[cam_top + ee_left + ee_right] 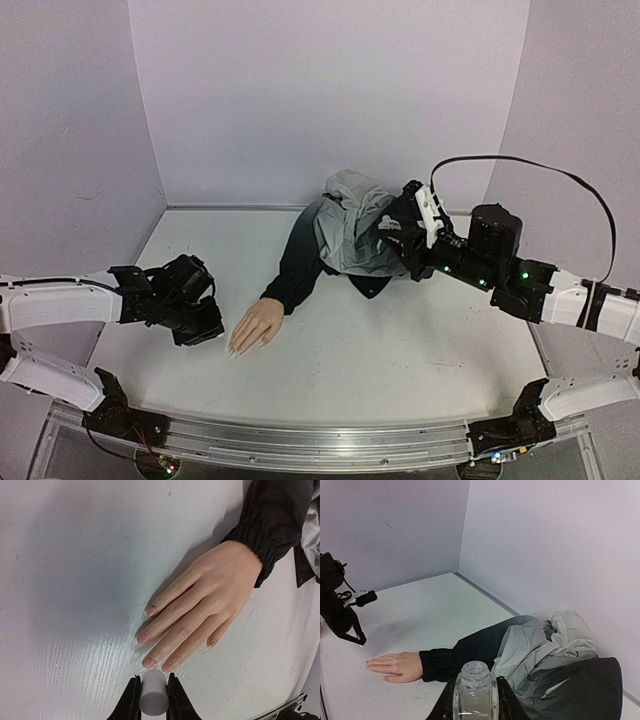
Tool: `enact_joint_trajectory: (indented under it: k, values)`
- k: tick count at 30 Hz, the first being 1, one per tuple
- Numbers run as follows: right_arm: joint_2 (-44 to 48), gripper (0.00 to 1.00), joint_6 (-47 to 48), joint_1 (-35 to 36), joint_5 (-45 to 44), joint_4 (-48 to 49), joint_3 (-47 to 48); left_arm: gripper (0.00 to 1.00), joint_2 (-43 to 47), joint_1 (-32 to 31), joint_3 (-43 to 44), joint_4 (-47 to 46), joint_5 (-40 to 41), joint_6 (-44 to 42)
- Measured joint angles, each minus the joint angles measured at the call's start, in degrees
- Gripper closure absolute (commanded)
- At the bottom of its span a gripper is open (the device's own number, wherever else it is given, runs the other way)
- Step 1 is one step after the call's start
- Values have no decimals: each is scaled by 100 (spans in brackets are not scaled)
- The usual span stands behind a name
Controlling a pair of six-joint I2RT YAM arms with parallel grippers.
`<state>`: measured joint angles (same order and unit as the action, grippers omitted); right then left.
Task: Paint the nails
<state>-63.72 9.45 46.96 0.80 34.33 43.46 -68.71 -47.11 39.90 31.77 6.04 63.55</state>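
Seemingly early: left tool (153,681) clamps a white cap (153,702) just beside the nails (141,640); right tool (476,701) grips the open bottle (476,680). No colour clearly laid; painting probably all remains.

a robotics lab test cell rather than a lived-in room. bare pale lilac walls (330,90) box in a white bench (400,360) at 9, 12 and 3 o'clock. along its 6 o'clock edge runs an aluminium rail (320,440) with two white-and-black robot arms bolted to it, the left arm (50,305) and the right arm (600,310). the right one carries a loose black cable (560,175) and green indicator lights (521,272). a mannequin hand (255,328) lies on the bench.
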Motion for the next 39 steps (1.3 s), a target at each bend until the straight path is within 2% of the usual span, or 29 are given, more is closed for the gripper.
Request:
enact_joint_trajectory:
  k: [39]
  values:
    - [-2,100,22,0,4,42,-55,100,-411,0,4,-188,-160,-11]
